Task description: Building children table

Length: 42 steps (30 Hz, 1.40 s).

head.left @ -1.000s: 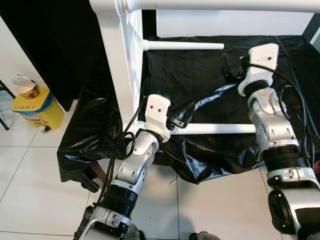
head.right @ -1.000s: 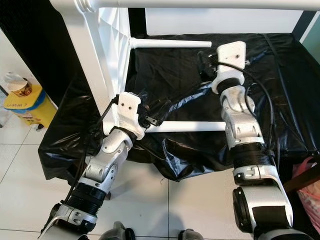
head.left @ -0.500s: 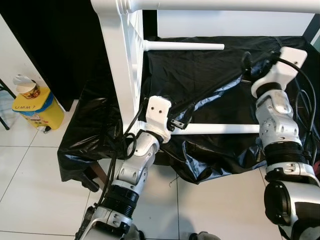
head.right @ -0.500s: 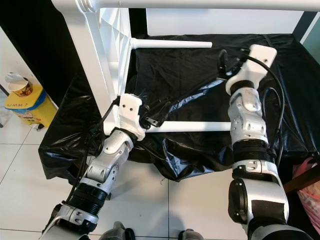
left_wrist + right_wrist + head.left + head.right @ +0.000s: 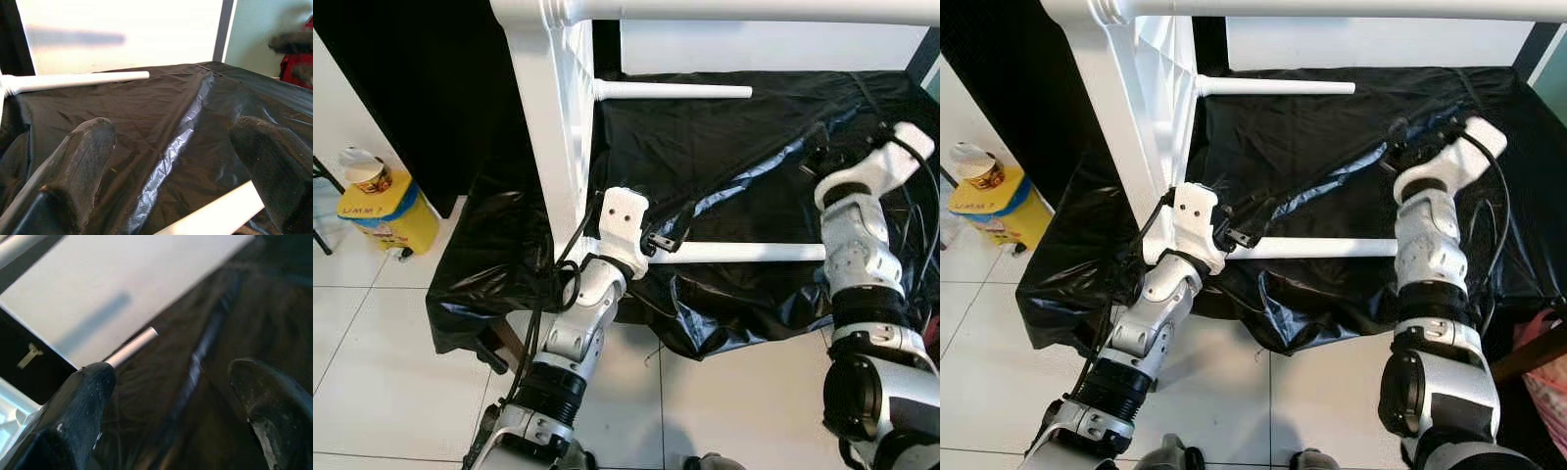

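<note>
Right arm swung outward to the robot's right over the last second; left arm unchanged, camera steady.

Left eye view: white table frame (image 5: pixel 553 127) stands on its side on black plastic sheet (image 5: pixel 705 147). Near leg (image 5: pixel 744 253) runs crosswise, left to right, far leg (image 5: pixel 671 91) parallel behind it. Left gripper (image 5: pixel 658 241) sits at the frame end of the near leg, just beside it; contact unclear. Right gripper (image 5: pixel 818 159) hangs above the sheet, past the free end of the near leg, apart from it. Yellow container (image 5: pixel 382 211) on the floor at far left.

Right eye view: same layout.

Left wrist view: fingers (image 5: pixel 73 171) spread wide, nothing between them; near leg crosses low between the tips, far leg (image 5: pixel 78 81) ahead.

Right wrist view: fingers (image 5: pixel 78 406) spread, empty; far leg (image 5: pixel 132 346) ahead, well apart.

Judgement: left gripper is nearer the near leg; its long axis lies across the finger gap, so closing there would not catch it. Right arm would have to come back inward to steady the free end.
</note>
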Tool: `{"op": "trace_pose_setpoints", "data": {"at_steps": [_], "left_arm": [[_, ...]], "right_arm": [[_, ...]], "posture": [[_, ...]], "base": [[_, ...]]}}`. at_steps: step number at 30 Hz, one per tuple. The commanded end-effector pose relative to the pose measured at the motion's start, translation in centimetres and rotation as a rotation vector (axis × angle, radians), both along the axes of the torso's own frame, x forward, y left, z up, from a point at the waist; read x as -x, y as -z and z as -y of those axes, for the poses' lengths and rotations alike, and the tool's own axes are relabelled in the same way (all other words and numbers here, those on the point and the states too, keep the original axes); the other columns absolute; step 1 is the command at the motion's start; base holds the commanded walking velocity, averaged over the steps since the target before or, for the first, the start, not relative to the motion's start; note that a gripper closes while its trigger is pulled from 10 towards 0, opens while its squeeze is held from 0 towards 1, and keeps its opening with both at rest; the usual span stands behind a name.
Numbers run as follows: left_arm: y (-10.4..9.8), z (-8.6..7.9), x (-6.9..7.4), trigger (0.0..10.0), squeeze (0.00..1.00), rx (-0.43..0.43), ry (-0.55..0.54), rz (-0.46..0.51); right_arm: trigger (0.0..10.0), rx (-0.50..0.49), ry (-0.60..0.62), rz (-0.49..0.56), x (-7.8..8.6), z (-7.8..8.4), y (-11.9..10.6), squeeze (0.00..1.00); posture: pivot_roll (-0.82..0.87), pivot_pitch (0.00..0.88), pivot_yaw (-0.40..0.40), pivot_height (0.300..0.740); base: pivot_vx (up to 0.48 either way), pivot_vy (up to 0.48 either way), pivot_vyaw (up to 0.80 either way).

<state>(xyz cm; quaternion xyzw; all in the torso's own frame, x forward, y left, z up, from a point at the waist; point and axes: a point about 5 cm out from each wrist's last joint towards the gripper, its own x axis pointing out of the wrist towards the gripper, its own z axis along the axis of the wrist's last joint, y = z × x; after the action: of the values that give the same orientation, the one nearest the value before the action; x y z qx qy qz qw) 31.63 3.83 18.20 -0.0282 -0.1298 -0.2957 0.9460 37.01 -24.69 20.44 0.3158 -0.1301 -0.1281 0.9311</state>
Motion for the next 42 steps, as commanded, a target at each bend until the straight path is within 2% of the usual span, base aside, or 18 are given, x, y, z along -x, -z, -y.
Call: {"op": "trace_pose_setpoints", "data": {"at_steps": [1, 2, 3, 4, 6, 10, 12, 21, 23, 24, 26, 27, 30, 32, 33, 34, 36, 42], "left_arm": [[0.2, 0.2, 0.0, 10.0, 0.00, -0.013, 0.016, -0.007], [0.2, 0.2, 0.0, 10.0, 0.00, -0.013, 0.016, -0.007], [0.2, 0.2, 0.0, 10.0, 0.00, -0.012, 0.017, -0.008], [0.2, 0.2, 0.0, 10.0, 0.00, -0.012, 0.017, -0.008], [0.2, 0.2, 0.0, 10.0, 0.00, -0.013, 0.018, -0.008], [0.2, 0.2, 0.0, 10.0, 0.00, -0.013, 0.019, -0.010], [0.2, 0.2, 0.0, 10.0, 0.00, -0.013, 0.021, -0.011], [0.0, 0.3, -0.1, 10.0, 0.00, -0.016, 0.030, -0.010], [-0.2, 0.2, -0.2, 10.0, 0.00, -0.018, 0.031, -0.006], [-0.2, 0.2, -0.2, 10.0, 0.00, -0.018, 0.031, -0.006], [-0.4, 0.2, -0.3, 10.0, 0.00, -0.020, 0.035, -0.001], [-0.5, 0.2, -0.3, 10.0, 0.00, -0.021, 0.038, 0.000], [-0.6, 0.3, -0.3, 10.0, 0.00, -0.023, 0.044, 0.002], [-0.7, 0.5, -0.4, 10.0, 0.00, -0.028, 0.059, 0.005], [-0.7, 0.5, -0.4, 10.0, 0.00, -0.028, 0.059, 0.005], [-0.8, 0.6, -0.4, 10.0, 0.00, -0.031, 0.067, 0.008], [-0.9, 0.6, -0.4, 10.0, 0.00, -0.031, 0.070, 0.009], [-1.0, 1.0, -0.6, 10.0, 0.00, -0.031, 0.091, 0.008]], "right_arm": [[10.0, -0.072, 0.000, -0.018, 0.2, 0.3, 0.9, 0.00], [10.0, -0.072, 0.000, -0.018, 0.2, 0.3, 0.9, 0.00], [10.0, -0.201, 0.001, -0.024, 0.5, 0.5, 2.1, 0.00], [10.0, -0.201, 0.001, -0.024, 0.5, 0.5, 2.1, 0.00], [10.0, -0.329, 0.009, -0.028, 1.0, 0.6, 3.5, 0.00], [10.0, -0.366, 0.023, -0.040, 1.4, 0.6, 4.3, 0.00], [10.0, -0.427, 0.023, -0.037, 1.5, 0.5, 4.8, 0.00], [10.0, -0.529, 0.020, 0.042, 2.0, 0.4, 4.4, 0.00], [10.0, -0.566, -0.005, 0.094, 4.4, -0.9, 5.1, 0.00], [10.0, -0.566, -0.005, 0.094, 4.4, -0.9, 5.1, 0.00], [10.0, -0.566, -0.049, 0.133, 7.4, -2.7, 5.4, 0.00], [10.0, -0.562, -0.063, 0.143, 8.2, -3.2, 5.4, 0.00], [10.0, -0.563, -0.065, 0.157, 9.1, -3.6, 5.2, 0.00], [10.0, -0.572, -0.059, 0.168, 10.9, -4.0, 5.0, 0.00], [10.0, -0.572, -0.059, 0.168, 10.9, -4.0, 5.0, 0.00], [10.0, -0.583, -0.051, 0.170, 12.1, -4.2, 4.9, 0.00], [10.0, -0.589, -0.044, 0.171, 13.0, -4.4, 4.9, 0.00], [10.0, -0.599, -0.045, 0.159, 14.2, -4.8, 4.8, 0.00]], "posture": [[-0.03, 0.073, 0.010, 0.740], [-0.03, 0.073, 0.010, 0.740], [-0.03, 0.077, 0.012, 0.740], [-0.03, 0.077, 0.012, 0.740], [-0.03, 0.082, 0.015, 0.740], [-0.03, 0.086, 0.019, 0.740], [-0.04, 0.092, 0.025, 0.740], [-0.04, 0.098, 0.034, 0.740], [-0.03, 0.108, 0.033, 0.740], [-0.03, 0.108, 0.033, 0.740], [-0.03, 0.116, 0.050, 0.740], [-0.03, 0.116, 0.050, 0.740], [-0.04, 0.116, 0.059, 0.740], [-0.04, 0.118, 0.069, 0.740], [-0.04, 0.118, 0.069, 0.740], [-0.05, 0.119, 0.076, 0.740], [-0.06, 0.121, 0.085, 0.740], [-0.07, 0.117, 0.095, 0.740]], "base": [[0.000, 0.000, 0.00], [0.000, 0.000, 0.00], [0.000, 0.000, 0.00], [0.000, 0.000, 0.00], [0.000, 0.000, 0.00], [0.000, 0.000, 0.00], [0.000, 0.000, 0.00], [0.000, 0.000, 0.00], [0.000, 0.000, 0.00], [0.000, 0.000, 0.00], [0.000, 0.000, 0.00], [0.000, 0.000, 0.00], [0.000, 0.000, 0.00], [0.000, 0.000, 0.00], [0.000, 0.000, 0.00], [0.000, 0.000, 0.00], [0.000, 0.000, 0.00], [0.000, 0.000, 0.00]]}}
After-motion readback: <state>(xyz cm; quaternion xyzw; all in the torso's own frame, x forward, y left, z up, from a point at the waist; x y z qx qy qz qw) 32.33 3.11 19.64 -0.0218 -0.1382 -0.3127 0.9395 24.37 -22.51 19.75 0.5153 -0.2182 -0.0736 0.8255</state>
